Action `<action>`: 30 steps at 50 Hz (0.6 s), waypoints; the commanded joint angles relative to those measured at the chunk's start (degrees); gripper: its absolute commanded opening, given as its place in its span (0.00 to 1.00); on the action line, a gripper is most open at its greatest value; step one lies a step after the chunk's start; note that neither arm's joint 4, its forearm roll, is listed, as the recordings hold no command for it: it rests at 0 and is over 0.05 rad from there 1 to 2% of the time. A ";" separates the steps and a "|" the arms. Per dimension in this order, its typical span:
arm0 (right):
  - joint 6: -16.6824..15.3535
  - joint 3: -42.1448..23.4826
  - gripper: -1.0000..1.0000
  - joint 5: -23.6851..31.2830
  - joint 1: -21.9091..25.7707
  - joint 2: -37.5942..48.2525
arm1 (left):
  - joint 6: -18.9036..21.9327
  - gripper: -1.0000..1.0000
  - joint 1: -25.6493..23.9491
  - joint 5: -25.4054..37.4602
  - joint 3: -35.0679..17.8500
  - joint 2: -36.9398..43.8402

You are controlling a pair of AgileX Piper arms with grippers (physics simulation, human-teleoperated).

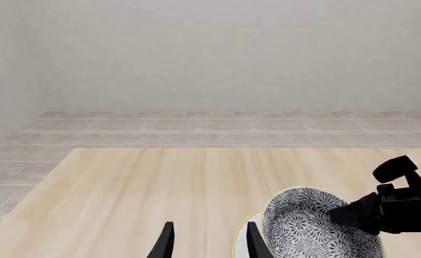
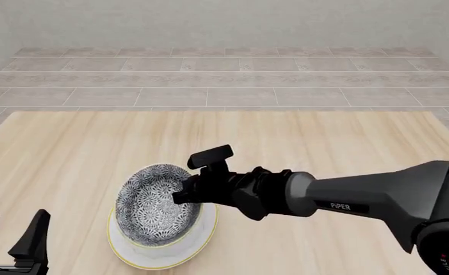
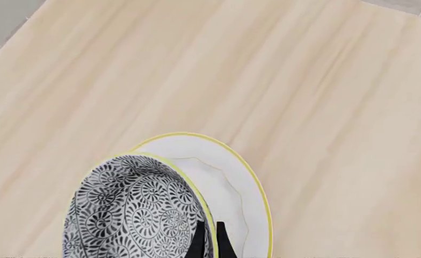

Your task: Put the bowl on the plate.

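The patterned grey-and-white bowl hangs tilted over the white plate with the yellow rim line, near the table's front left. My right gripper is shut on the bowl's right rim. In the right wrist view its fingers pinch the bowl wall, with the plate beneath. I cannot tell whether the bowl touches the plate. My left gripper stands open and empty at the front left corner. In the left wrist view, the left gripper sits just beside the plate and the bowl.
The light wooden table carries only the plate and bowl. The right arm reaches across the front right of the table. A tiled floor and plain wall lie beyond the far edge.
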 commanded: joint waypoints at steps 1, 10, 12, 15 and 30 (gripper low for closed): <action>0.26 0.32 0.00 -0.32 0.17 0.03 | 0.00 1.00 0.00 0.00 0.00 0.00; 0.50 0.71 0.00 -0.69 0.18 0.40 | 0.00 1.00 0.00 0.00 0.00 0.00; 0.44 0.73 0.00 -0.75 0.11 0.46 | 0.00 1.00 0.00 0.00 0.00 0.00; 0.46 0.81 0.00 -1.00 0.10 0.72 | 0.00 1.00 0.00 0.00 0.00 0.00; 0.55 0.87 0.00 -1.27 0.17 1.00 | 0.00 1.00 0.00 0.00 0.00 0.00</action>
